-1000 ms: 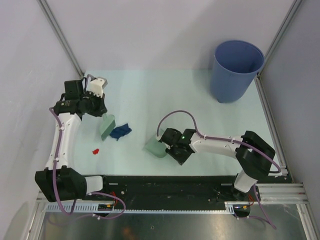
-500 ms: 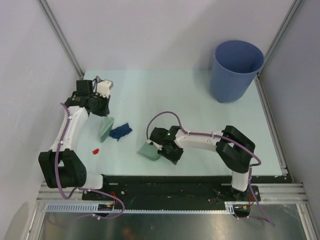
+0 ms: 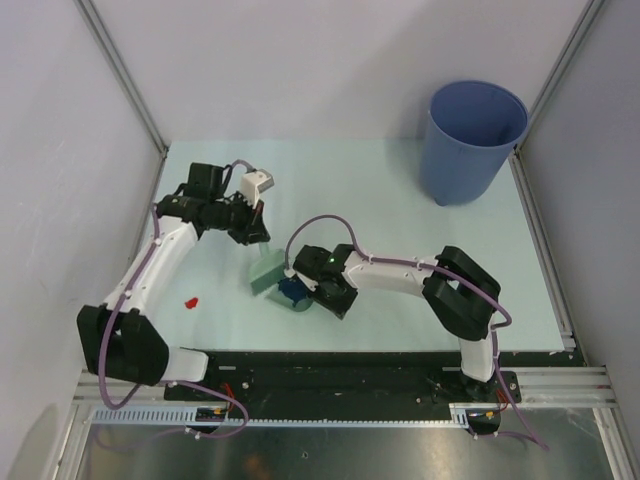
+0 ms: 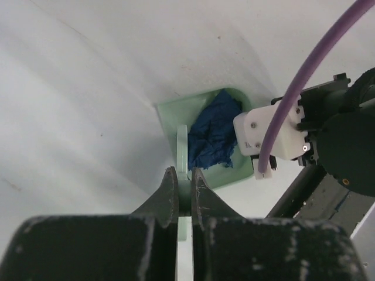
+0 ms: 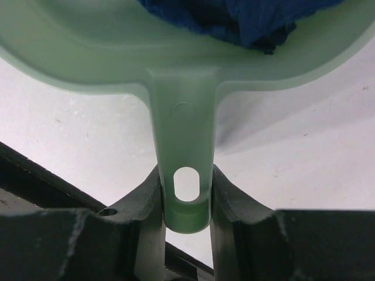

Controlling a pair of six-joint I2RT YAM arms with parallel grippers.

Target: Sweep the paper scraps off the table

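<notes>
The dark blue paper scrap lies inside the dustpan, just ahead of the right claw, whose fingers are clamped on the dustpan's handle. The left claw grips the brush, which meets the dustpan's open side, right beside the blue scrap. A red scrap sits on the table, well left of the dustpan.
</notes>
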